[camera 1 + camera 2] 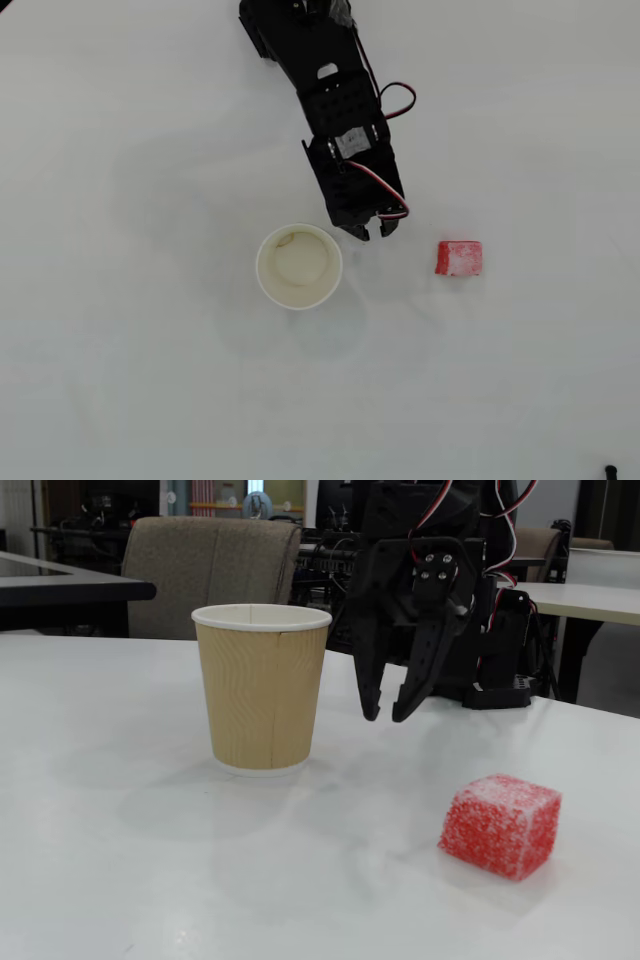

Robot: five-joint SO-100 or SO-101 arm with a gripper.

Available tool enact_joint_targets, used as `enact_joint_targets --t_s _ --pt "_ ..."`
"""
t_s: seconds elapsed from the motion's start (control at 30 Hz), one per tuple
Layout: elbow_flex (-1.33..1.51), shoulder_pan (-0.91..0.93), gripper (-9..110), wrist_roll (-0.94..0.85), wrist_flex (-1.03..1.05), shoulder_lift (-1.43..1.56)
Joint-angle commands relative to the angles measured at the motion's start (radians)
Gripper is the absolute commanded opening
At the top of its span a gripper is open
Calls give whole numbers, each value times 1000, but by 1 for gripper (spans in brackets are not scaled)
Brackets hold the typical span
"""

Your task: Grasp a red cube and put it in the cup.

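Note:
The red cube [459, 258] lies on the white table, speckled white on top; in the fixed view [500, 825] it sits at the front right. The cup [299, 266] stands upright and looks empty; in the fixed view [262, 687] it has a tan ribbed wall and a white rim. My black gripper [374, 232] hangs between cup and cube, nearer the cup. In the fixed view the gripper [385, 717] points down above the table, fingertips slightly apart, holding nothing.
The white table [150, 380] spreads all round. The arm's base [290, 30] is at the top of the overhead view. A small dark object [610, 470] sits at the bottom right corner. Chairs and desks stand behind the table in the fixed view.

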Motion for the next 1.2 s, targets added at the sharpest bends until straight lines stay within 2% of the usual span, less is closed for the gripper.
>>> enact_joint_targets --t_s 0.0,0.5,0.8,1.17 --pt "-69 -35 5 5 0 8" --pt "-109 -129 5 8 -61 -112" --pt "-117 -129 36 8 -63 -121" --pt "-117 -120 39 8 -89 -141"
